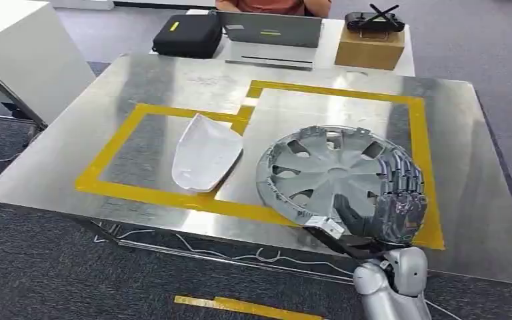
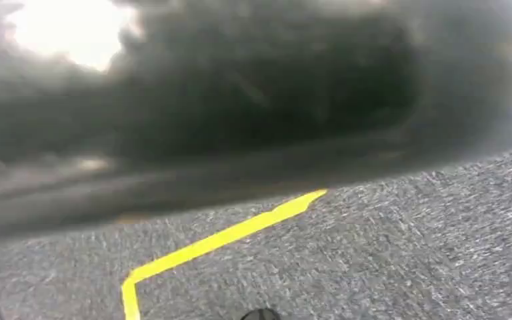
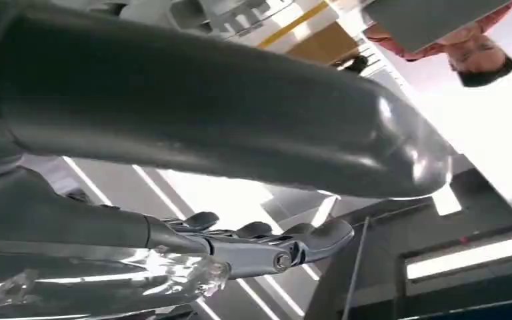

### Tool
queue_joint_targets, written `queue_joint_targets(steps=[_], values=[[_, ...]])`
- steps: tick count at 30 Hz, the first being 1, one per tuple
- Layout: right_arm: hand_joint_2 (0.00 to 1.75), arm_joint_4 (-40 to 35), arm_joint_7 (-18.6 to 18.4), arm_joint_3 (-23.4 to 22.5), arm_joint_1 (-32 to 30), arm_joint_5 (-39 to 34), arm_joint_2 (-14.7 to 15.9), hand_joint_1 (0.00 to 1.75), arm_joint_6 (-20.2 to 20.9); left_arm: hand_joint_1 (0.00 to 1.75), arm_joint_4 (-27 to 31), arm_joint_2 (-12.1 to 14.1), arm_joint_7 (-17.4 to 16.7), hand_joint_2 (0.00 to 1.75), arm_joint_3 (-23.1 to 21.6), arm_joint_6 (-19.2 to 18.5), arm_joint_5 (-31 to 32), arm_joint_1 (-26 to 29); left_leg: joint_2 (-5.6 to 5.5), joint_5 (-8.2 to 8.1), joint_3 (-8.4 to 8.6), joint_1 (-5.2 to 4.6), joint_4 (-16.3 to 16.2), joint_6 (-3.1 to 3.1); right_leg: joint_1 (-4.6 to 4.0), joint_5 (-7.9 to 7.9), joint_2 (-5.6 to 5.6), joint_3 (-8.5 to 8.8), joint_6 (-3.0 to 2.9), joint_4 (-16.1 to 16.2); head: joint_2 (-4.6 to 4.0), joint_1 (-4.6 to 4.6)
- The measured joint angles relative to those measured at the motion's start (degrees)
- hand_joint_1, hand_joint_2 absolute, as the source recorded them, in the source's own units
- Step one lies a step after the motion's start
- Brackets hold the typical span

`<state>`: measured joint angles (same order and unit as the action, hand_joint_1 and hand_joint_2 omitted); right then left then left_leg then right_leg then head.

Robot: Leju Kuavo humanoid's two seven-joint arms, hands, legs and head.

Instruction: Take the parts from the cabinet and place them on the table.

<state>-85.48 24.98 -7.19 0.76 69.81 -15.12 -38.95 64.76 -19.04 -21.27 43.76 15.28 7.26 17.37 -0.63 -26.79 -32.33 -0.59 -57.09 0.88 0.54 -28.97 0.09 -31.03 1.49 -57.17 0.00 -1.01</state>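
The right hand [image 1: 400, 200] is open over the hubcap's [image 1: 327, 173] near-right rim.

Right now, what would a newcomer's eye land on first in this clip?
The grey hubcap on the steel table, inside the right yellow-taped box, with the right hand over its near right edge. Next, the white curved part lying in the left taped box.

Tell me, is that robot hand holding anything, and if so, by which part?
No. The right hand is open over the grey hubcap's rim, on the edge nearest the robot, fingers spread over its face.
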Motion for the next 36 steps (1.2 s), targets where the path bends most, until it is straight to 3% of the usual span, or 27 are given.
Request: queue_joint_targets(steps=[2,4,6,7,8,9,10,12,13,15,16,17,19,24,27,30,31,32,33,34,35,36], values=[[0.0,0.0,0.0,-0.2,0.0,0.0,0.0,0.0,0.0,0.0,0.2,0.0,-0.2,0.0,-0.4,0.0,0.0,0.1,-0.01,-0.04,0.06,0.21,0.0,-0.59,-0.04,0.2,0.02,0.03,-0.57,0.2,0.0,0.04],[0.0,0.0,0.0,-0.1,0.2,0.0,-0.1,0.0,0.0,0.0,0.4,0.0,-0.3,0.0,-0.6,0.0,0.0,0.2,0.06,-2.38,-1.02,0.41,-2.6,-1.32,0.23,0.42,-0.09,0.19,-1.28,0.4,0.0,-0.18],[0.0,0.0,0.0,-0.1,0.1,0.0,-0.1,0.0,0.0,0.0,0.5,0.0,-0.3,0.0,-0.7,0.1,0.0,0.3,0.07,-7.38,-5.27,0.67,-12.0,-1.79,0.18,0.35,-0.2,0.12,-1.51,0.4,0.0,-0.11],[0.0,0.0,0.0,-0.2,0.0,0.0,-0.1,0.0,0.0,0.0,0.5,0.0,-0.3,0.0,-0.7,0.1,0.0,0.4,0.07,-8.95,-7.27,0.76,-16.3,-1.92,0.15,0.33,-0.2,0.09,-1.54,0.4,0.0,-0.09],[0.0,0.0,0.0,-0.2,0.0,0.0,-0.1,0.0,0.0,0.0,0.5,0.0,-0.3,0.0,-0.7,0.1,0.0,0.4,0.07,-9.15,-8.27,0.86,-18.4,-1.97,0.15,0.32,-0.2,0.11,-1.55,0.4,0.0,-0.09],[0.0,0.1,0.0,-0.2,0.0,0.0,-0.1,0.0,0.0,0.0,0.5,0.0,-0.3,0.0,-0.7,0.1,0.0,0.4,0.07,-8.0,-7.94,0.98,-17.8,-2.03,0.16,0.31,-0.17,0.18,-1.55,0.4,0.0,-0.09],[0.0,0.1,0.0,-0.2,0.0,0.0,-0.1,0.0,0.0,0.0,0.6,0.0,-0.3,0.0,-0.8,0.1,0.0,0.4,0.07,-5.49,-6.38,1.16,-14.5,-2.06,0.17,0.27,-0.08,0.27,-1.5,0.4,0.0,-0.13],[0.0,0.1,-0.1,-0.2,0.0,0.0,-0.2,0.0,0.0,0.0,0.8,0.0,-0.4,0.0,-0.9,0.1,0.1,0.4,0.08,-0.34,-1.26,1.48,-4.2,-2.06,0.2,0.1,0.06,0.62,-1.22,0.4,0.0,-0.13],[0.0,0.1,-0.2,-0.2,0.1,0.0,-0.2,0.0,0.0,0.0,0.9,0.0,-0.4,0.0,-0.9,0.1,0.2,0.4,0.0,-0.67,0.3,1.43,-1.4,-2.07,-0.06,-0.07,0.09,0.65,-0.92,0.3,0.0,-0.07],[0.0,0.1,-0.2,-0.2,0.1,0.1,-0.2,0.0,0.0,0.0,0.9,-0.1,-0.6,0.0,-1.0,0.2,0.3,0.5,0.01,-0.76,0.35,1.4,-0.3,-1.53,-0.32,-0.26,0.25,0.23,-0.48,-0.1,0.0,0.15],[0.0,0.1,-0.2,-0.2,0.1,0.1,-0.2,0.0,0.0,0.0,1.0,-0.2,-0.7,0.0,-1.2,0.2,0.4,0.6,0.01,-0.78,0.38,1.34,-0.3,-1.65,-0.35,-0.4,0.29,0.23,-1.77,-0.1,0.0,0.11],[0.0,0.1,-0.2,-0.2,0.1,0.2,-0.2,0.0,0.0,0.0,1.1,-0.2,-1.0,0.0,-1.3,0.2,0.6,0.8,0.0,-0.82,0.44,1.21,-0.3,-1.56,-0.32,-0.36,0.25,0.21,-2.22,-0.1,0.0,0.17],[0.0,0.1,-0.2,-0.2,0.1,1.8,-0.2,0.0,0.0,0.0,1.6,-0.3,-2.2,0.0,-1.6,-0.2,2.1,1.1,-0.02,-0.92,0.44,1.07,-0.3,-1.21,-0.2,-0.2,0.25,0.26,-2.0,0.3,0.0,0.2],[0.0,-0.1,-0.9,-0.3,0.1,4.8,-0.2,0.0,0.0,0.0,2.3,-0.4,-3.6,0.0,-1.9,-1.0,3.7,1.5,0.0,-0.93,0.41,0.69,-0.3,-0.65,0.16,0.13,0.25,0.62,-0.95,0.7,0.0,0.15],[0.0,-0.1,-2.0,-0.3,-0.1,5.9,-0.2,0.0,0.0,0.0,2.6,-0.4,-4.0,0.0,-2.0,-0.9,3.3,1.6,0.0,-0.97,0.42,0.56,-0.4,-0.43,0.34,0.1,0.25,0.65,0.1,0.8,0.0,0.17],[0.0,-1.3,-4.6,-0.2,-1.6,7.4,-0.2,0.0,0.0,0.0,3.4,-0.5,-5.5,0.0,-3.6,0.8,0.1,2.7,0.0,-0.97,0.43,0.53,-0.4,-0.42,0.38,0.07,0.25,0.64,0.36,0.8,0.0,0.15],[0.0,-1.7,-4.9,-0.2,-2.1,7.5,-0.2,0.0,0.0,0.0,3.7,-0.5,-5.9,0.0,-4.3,1.5,-0.8,3.2,0.02,-1.19,0.36,0.28,-0.8,-0.12,0.67,0.36,0.3,0.73,0.73,1.4,0.0,0.13],[0.0,-2.1,-5.3,0.0,-2.5,7.7,-0.2,0.0,0.0,0.0,4.3,-0.5,-6.3,0.0,-5.3,2.3,-1.6,3.8,-0.04,-0.74,0.53,0.23,-0.5,0.9,0.76,0.96,0.26,0.98,1.72,1.8,0.0,0.07],[0.0,-2.9,-5.8,0.0,-3.0,7.8,-0.2,0.0,0.0,0.0,5.0,-0.5,-6.7,0.0,-6.1,3.1,-2.2,4.3,0.1,0.19,1.07,0.35,1.4,1.44,0.4,1.0,0.35,1.34,2.02,2.1,0.0,0.04],[0.0,-3.2,-6.0,0.1,-3.1,8.0,-0.1,0.0,0.0,0.0,5.4,-0.5,-6.9,0.0,-6.9,3.6,-2.6,4.6,0.58,0.98,1.8,0.84,2.5,1.58,0.46,-0.02,0.22,0.71,1.8,1.7,0.0,0.29],[0.0,-3.3,-6.3,0.2,-3.1,8.2,-0.1,0.0,0.0,0.0,5.9,-0.5,-7.0,0.0,-7.6,4.0,-3.0,4.9,0.58,1.35,1.85,0.84,3.2,2.07,0.35,-2.27,0.29,-0.41,1.53,-1.0,-0.02,0.33],[0.0,-3.4,-6.4,0.2,-3.2,8.3,-0.1,0.0,0.0,0.0,6.2,-0.5,-7.2,0.0,-8.2,4.2,-3.1,5.2,0.6,1.46,1.65,0.84,3.2,1.95,0.44,-4.67,0.24,-2.29,1.49,-5.4,0.0,0.46]])
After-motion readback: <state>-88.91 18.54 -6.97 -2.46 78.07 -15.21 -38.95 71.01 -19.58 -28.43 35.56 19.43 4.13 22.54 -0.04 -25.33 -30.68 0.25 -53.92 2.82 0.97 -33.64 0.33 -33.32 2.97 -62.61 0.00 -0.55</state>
